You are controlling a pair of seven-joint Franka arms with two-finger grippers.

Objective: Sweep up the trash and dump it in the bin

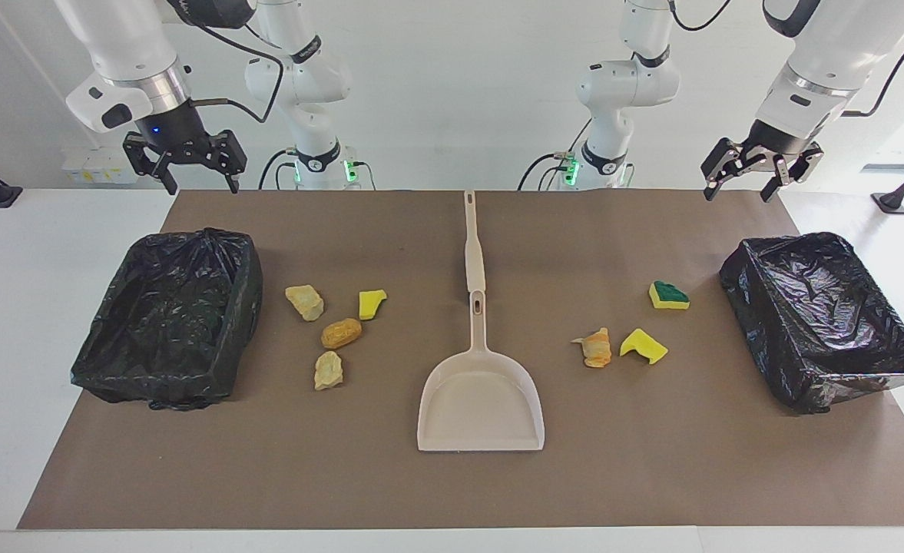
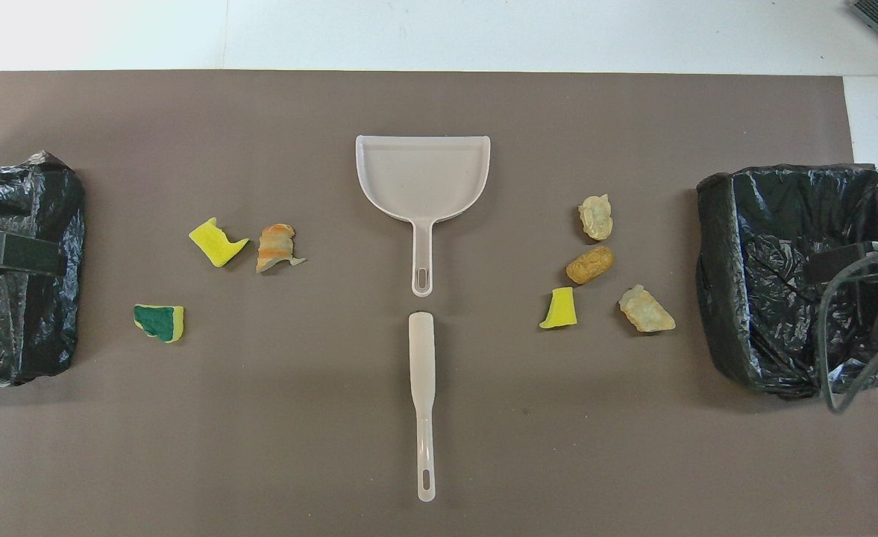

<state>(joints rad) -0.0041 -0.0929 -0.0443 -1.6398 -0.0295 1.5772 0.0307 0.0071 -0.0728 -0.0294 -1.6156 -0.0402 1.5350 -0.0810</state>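
Both arms wait raised with jaws open and empty: the left gripper over the desk edge by one bin, the right gripper by the other bin. The dustpan lies mid-desk, its handle toward the robots, with the scraper nearer them, in line. Trash sits in two clusters, four pieces toward the right arm's end and three toward the left's.

Risks, as I judge them: light sponge chunks could roll past the dustpan lip when pushed, the unheld pan could slide, and tilting it early could spill pieces short of a bin.

The dustpan lies mid-table, a bin at each end, trash between.
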